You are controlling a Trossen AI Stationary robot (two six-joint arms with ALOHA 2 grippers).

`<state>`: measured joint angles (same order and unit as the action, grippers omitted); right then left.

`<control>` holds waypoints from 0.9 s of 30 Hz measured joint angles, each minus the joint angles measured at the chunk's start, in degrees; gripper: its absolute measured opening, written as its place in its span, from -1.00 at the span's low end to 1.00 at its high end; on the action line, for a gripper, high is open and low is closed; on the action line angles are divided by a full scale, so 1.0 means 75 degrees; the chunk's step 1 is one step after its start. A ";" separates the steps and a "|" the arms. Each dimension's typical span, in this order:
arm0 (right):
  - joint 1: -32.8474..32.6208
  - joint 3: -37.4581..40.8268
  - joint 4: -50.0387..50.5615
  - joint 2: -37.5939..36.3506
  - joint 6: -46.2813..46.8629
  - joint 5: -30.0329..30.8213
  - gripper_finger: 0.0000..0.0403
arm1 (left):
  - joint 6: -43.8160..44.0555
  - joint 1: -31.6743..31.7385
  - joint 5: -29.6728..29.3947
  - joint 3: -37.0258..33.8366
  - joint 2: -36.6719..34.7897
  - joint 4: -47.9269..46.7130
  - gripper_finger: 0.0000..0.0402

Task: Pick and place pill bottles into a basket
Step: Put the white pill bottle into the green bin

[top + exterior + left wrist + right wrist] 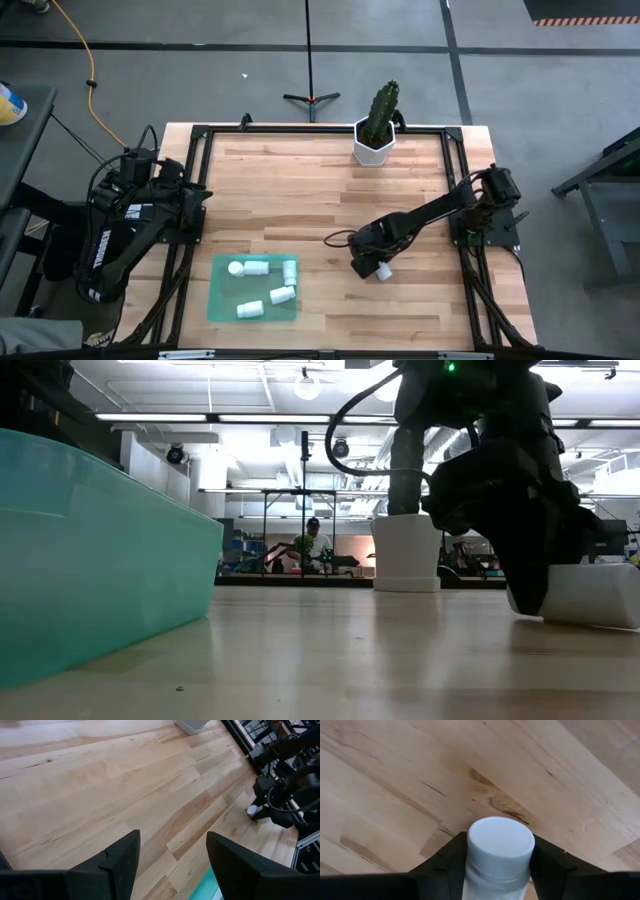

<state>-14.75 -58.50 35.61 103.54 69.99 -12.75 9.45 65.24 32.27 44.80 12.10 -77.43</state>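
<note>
Left gripper (170,865), parked at the table's left edge, fingers spread and holding nothing. Basket (222,300), between the arms, holds five pill bottles (258,268). Right gripper (372,266) lies to the basket's right, its fingers on either side of the sixth bottle (501,847). This bottle lies on the table, cap pointing forward beyond the fingertips. Finger contact is hidden; clamping cannot be told.
</note>
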 joint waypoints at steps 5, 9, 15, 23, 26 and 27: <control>-0.0020 -0.0432 -0.0109 0.0067 -0.0431 0.0367 -0.20 | 0.0000 0.0000 -0.0002 0.0002 0.0000 0.0003 0.30; -0.0036 -0.0952 -0.0210 0.0057 -0.0879 0.0784 -0.20 | 0.0002 0.0002 -0.0001 -0.0001 0.0000 0.0003 0.30; -0.0295 -0.1935 -0.0886 0.0051 -0.1939 0.2022 -0.28 | 0.0001 0.0001 0.0001 0.0000 0.0000 0.0003 0.30; -0.0622 -0.2700 -0.2589 0.0103 -0.3768 0.3987 -0.28 | 0.0001 0.0002 0.0001 -0.0001 0.0000 0.0006 0.30; -0.0659 -0.2885 -0.3272 0.0373 -0.4389 0.4262 -0.28 | 0.0002 0.0002 -0.0001 0.0001 0.0001 0.0009 0.30; -0.0657 -0.2952 -0.3490 0.0508 -0.4561 0.4258 -0.28 | 0.0000 0.0000 0.0001 0.0000 0.0000 0.0009 0.30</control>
<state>-19.67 -80.64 9.43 107.34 35.79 19.19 9.45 65.23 32.27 44.80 12.10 -77.36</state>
